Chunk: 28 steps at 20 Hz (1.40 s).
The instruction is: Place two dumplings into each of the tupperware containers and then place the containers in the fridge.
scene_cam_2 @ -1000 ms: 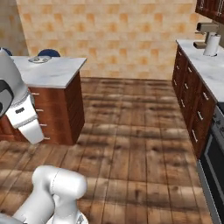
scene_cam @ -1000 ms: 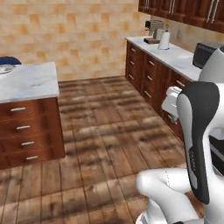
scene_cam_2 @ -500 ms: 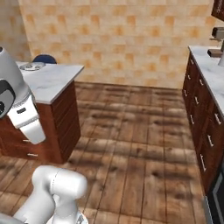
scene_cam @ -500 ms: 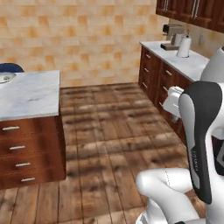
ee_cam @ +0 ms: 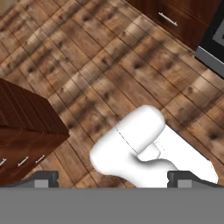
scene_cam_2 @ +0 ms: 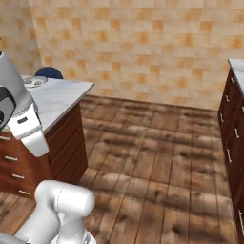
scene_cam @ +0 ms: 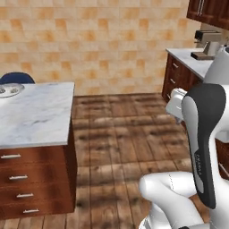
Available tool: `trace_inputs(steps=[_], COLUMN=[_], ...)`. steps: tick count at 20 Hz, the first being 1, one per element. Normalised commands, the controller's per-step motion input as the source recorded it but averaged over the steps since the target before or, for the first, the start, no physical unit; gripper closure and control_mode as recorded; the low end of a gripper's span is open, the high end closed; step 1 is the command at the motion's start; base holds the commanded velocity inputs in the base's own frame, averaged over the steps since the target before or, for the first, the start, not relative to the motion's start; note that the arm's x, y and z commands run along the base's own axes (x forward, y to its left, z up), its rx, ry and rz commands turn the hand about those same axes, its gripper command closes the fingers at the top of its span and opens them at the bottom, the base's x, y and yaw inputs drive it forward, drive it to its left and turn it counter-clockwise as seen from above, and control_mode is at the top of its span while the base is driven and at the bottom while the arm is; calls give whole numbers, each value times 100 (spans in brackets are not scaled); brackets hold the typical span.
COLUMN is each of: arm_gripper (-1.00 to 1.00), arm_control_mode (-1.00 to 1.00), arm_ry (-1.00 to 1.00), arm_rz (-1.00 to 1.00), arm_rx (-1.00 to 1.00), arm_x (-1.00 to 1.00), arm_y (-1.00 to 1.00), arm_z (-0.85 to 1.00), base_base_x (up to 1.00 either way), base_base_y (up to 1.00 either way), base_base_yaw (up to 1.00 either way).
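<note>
My gripper [ee_cam: 114, 180] points down at the wooden floor in the hand view. Its two dark fingertips [ee_cam: 46, 178] stand far apart, open, with nothing held between them. The tupperware containers and the fridge are out of view. A round grey plate [scene_cam: 9, 89] [scene_cam_2: 34, 81] lies at the far end of the marble island counter [scene_cam: 42, 114] [scene_cam_2: 62, 95]; what lies on it is too small to tell.
A blue chair back [scene_cam: 17, 78] [scene_cam_2: 49, 72] shows behind the island. Brown drawers [scene_cam: 27, 179] front the island. A counter with a coffee machine [scene_cam: 206, 45] and dark cabinets [scene_cam_2: 233, 138] runs along the right. Wooden floor [scene_cam_2: 157, 157] stretches between them.
The whole picture has shifted: the base has turned, so the island sits nearer the middle and the right counter has slid toward the edge. The gripper stays open.
</note>
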Motion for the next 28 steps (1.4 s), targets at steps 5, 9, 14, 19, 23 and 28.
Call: trace_inputs(steps=[5,9,14,19,23,28], arm_gripper=[-100,-100,-100,-100,-100,-100], arm_control_mode=[100,100,100,100,100,100], arm_ry=[0,0,0,0,0,0], arm_rz=[0,0,0,0,0,0], arm_rx=[0,0,0,0,0,0], arm_x=[0,0,0,0,0,0], arm_y=[0,0,0,0,0,0], arm_z=[0,0,0,0,0,0], base_base_x=[100,100,83,80,82,76], base_base_y=[-37,-43,-68,-73,-73,-76], base_base_yaw=[21,22,27,31,32,35])
